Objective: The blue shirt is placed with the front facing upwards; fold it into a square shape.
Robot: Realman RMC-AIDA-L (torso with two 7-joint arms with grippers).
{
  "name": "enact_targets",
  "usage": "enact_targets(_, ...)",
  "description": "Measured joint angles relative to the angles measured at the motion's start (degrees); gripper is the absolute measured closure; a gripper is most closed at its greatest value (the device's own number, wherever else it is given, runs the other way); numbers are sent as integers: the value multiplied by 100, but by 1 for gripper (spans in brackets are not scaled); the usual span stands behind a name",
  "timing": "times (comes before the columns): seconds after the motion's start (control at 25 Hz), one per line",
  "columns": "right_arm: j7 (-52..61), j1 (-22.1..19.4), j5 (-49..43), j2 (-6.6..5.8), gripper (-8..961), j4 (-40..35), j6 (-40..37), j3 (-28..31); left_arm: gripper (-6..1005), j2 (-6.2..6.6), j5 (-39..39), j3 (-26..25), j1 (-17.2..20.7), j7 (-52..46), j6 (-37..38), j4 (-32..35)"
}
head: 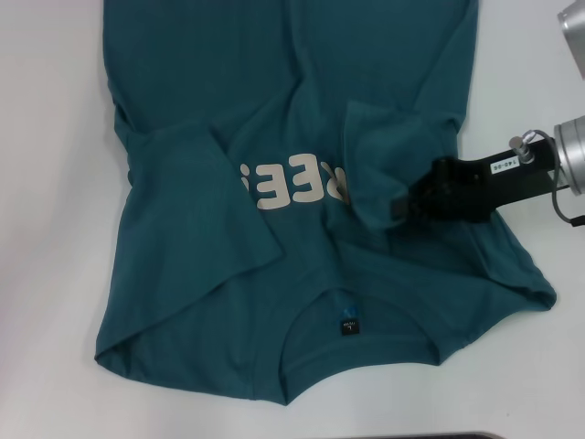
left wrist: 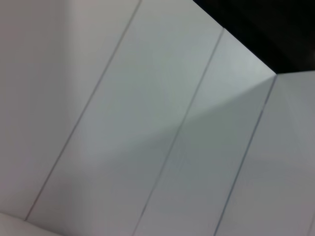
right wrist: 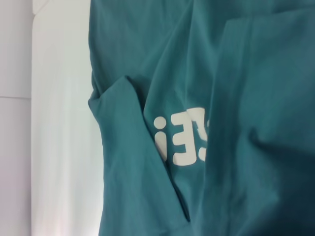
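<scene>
The blue shirt lies front up on the white table, with its collar and black neck tag nearest me. Off-white letters show on the chest. The sleeve on the left is folded in over the body. My right gripper reaches in from the right and holds the other sleeve, which is pulled over the last letters. In the right wrist view the shirt fills most of the picture, with the letters partly under a raised fold. My left gripper is out of view.
Bare white table borders the shirt on both sides. The right arm's silver link hangs over the right edge. The left wrist view shows only pale panels and a dark corner.
</scene>
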Motion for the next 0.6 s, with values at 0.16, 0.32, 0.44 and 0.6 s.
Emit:
enact_targets(0.16, -94, 7, 8, 37, 945, 73, 13, 10, 279, 10, -93, 0, 32, -124, -91, 15)
enact_targets(0.32, -201, 9, 11, 71, 944, 136, -42, 10, 279, -6, -206, 1, 84, -161, -134, 11)
enact_targets(0.44, -275, 52, 17, 74, 944, 215, -101, 3, 279, -14, -279, 0, 118, -163, -139, 16)
enact_targets(0.6, -278, 51, 22, 56, 934, 229, -120, 7, 279, -23, -358, 0, 135, -164, -139, 21)
